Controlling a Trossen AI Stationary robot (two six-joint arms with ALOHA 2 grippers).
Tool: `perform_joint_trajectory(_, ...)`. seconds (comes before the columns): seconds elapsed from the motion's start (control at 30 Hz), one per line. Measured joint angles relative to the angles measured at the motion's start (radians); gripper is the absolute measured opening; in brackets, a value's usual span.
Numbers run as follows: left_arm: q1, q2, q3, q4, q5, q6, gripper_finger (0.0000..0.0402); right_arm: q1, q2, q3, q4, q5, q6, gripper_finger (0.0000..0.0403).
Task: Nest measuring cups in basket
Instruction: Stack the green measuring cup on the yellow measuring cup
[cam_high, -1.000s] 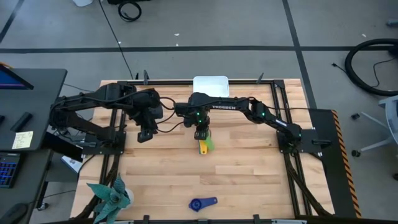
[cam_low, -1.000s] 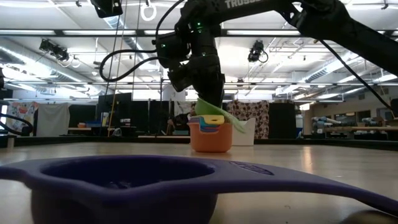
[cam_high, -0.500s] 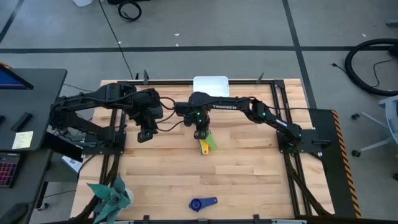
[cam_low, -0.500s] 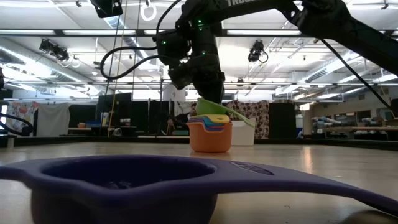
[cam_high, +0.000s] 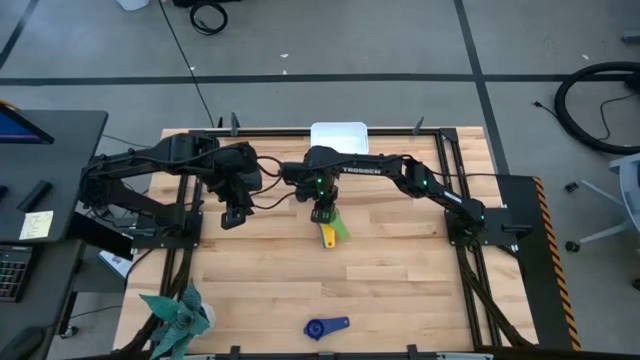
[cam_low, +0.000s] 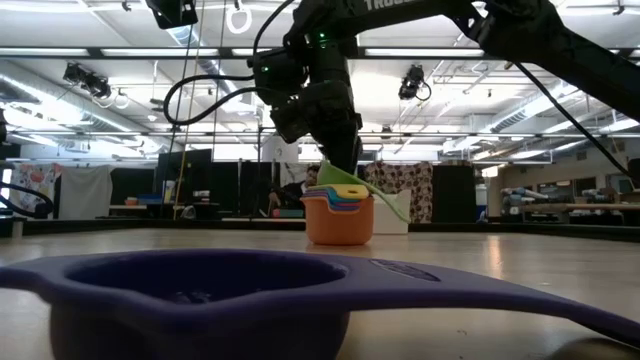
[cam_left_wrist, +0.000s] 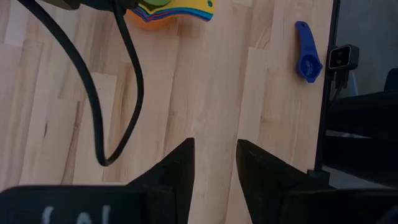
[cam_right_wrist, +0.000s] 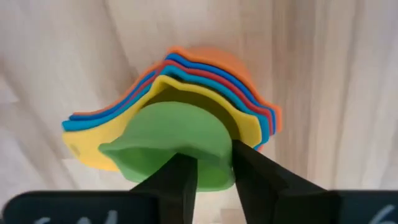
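A nested stack of measuring cups stands on the table's middle, orange outermost, with a green cup on top, slightly tilted. My right gripper points down over it, slightly open, its fingers on either side of the green cup's near rim. A dark blue cup lies alone near the front edge. The white basket sits at the far edge. To the left of the stack, my left gripper hangs open above bare wood. My right gripper comes from above, pointing down, with one fingertip on either side of the green cup's rim. Whether the fingers touch the rim, I cannot tell. The green cup sits in the stack, which stands on the table.
A teal spiky plant stands at the front left corner. A black cable hangs between my left gripper and the stack. Bare wood lies between the stack and the dark blue cup.
The green cup is still tilted, with its handle slanting down, in the stack. My right gripper has stayed over it.
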Motion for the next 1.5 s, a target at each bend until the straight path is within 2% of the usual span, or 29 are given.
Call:
perform_joint_trajectory(0.2, 0.0, 0.0, 0.0, 0.0, 0.0, 0.008, 0.0123, -0.006, -0.018, 0.0, 0.0, -0.102, 0.024, 0.0117)
perform_joint_trajectory(0.47, 0.0, 0.0, 0.0, 0.0, 0.0, 0.018, 0.0123, -0.006, -0.066, 0.0, 0.0, -0.1, 0.061, 0.0114)
perform_joint_trajectory(0.9, 0.0, 0.0, 0.0, 0.0, 0.0, 0.017, 0.0123, 0.045, -0.073, 0.0, 0.0, -0.099, 0.094, 0.0114)
perform_joint_trajectory(0.97, 0.0, 0.0, 0.0, 0.0, 0.0, 0.017, 0.0123, 0.053, -0.074, 0.0, 0.0, -0.078, 0.095, 0.0114)
perform_joint_trajectory(1.1, 0.0, 0.0, 0.0, 0.0, 0.0, -0.009, 0.0123, 0.061, -0.074, 0.0, 0.0, 0.04, 0.107, 0.0112)
perform_joint_trajectory(1.2, -0.001, 0.0, 0.0, -0.001, 0.0, -0.016, 0.0123, 0.058, -0.074, 0.0, 0.0, 0.068, 0.154, 0.0091)
perform_joint_trajectory(1.37, -0.024, 0.0, 0.0, -0.003, -0.004, -0.083, 0.0123, 0.051, -0.074, 0.0, 0.0, -0.01, 0.158, 0.0015)
perform_joint_trajectory(1.5, -0.07, 0.014, 0.0, -0.001, -0.061, -0.186, 0.0123, 0.06, -0.075, 0.0, 0.0, -0.035, 0.157, 0.0011)
